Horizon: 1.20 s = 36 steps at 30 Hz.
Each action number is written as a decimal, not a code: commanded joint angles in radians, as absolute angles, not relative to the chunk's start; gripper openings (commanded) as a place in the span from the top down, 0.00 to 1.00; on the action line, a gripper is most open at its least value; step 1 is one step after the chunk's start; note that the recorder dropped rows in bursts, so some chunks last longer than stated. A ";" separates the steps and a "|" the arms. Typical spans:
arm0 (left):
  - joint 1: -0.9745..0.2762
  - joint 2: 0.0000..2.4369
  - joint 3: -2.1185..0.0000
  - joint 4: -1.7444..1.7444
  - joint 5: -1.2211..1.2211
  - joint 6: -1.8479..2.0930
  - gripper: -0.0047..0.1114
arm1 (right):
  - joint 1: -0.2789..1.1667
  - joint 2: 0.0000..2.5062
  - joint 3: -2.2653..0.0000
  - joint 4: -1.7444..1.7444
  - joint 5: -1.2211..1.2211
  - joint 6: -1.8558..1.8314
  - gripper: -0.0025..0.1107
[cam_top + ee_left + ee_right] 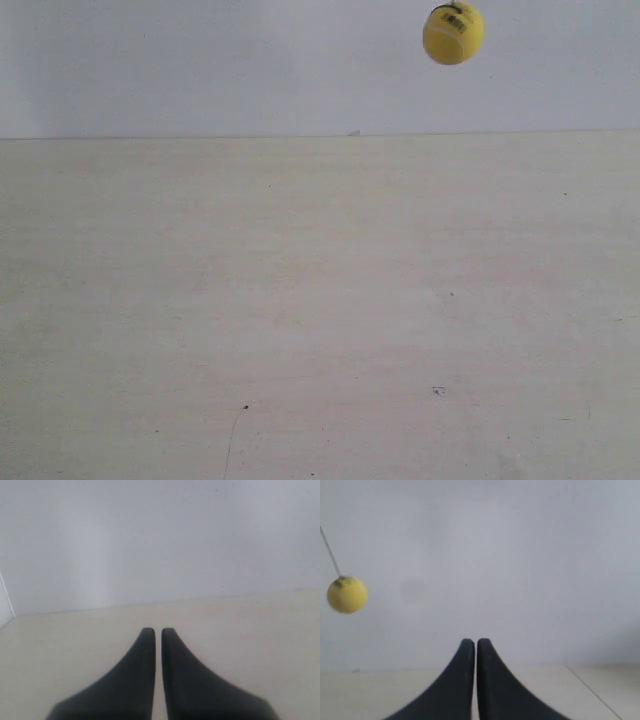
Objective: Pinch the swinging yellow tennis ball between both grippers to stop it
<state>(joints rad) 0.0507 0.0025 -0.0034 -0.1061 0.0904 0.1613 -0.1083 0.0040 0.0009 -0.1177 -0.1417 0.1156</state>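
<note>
The yellow tennis ball [453, 33] hangs in the air near the top of the exterior view, right of centre, with a small dark label on its upper side. The right wrist view also catches the ball [347, 594], far off to one side on a thin dark string [330, 551]. My right gripper [472, 642] is shut, its black jaws together with nothing between them, well apart from the ball. My left gripper [156, 631] is likewise shut and empty; the ball does not show in its view. Neither arm appears in the exterior view.
A pale wooden table [320, 320] fills the lower part of the exterior view, with a plain white wall [200, 60] behind it. A table edge or seam [600, 687] runs near the right gripper.
</note>
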 commanded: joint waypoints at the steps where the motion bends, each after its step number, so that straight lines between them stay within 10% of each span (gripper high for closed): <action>1: 0.046 0.000 0.000 -0.205 -0.100 0.000 0.92 | -0.109 0.000 0.000 -0.120 -0.254 0.159 0.98; 23: 0.046 0.000 -0.013 0.014 -0.429 -0.303 0.92 | -0.109 0.000 0.000 -0.121 -0.655 0.616 0.98; 36: 0.046 0.402 -0.497 0.758 -0.444 -0.839 0.92 | -0.109 0.445 -0.387 -0.505 -0.540 0.768 0.98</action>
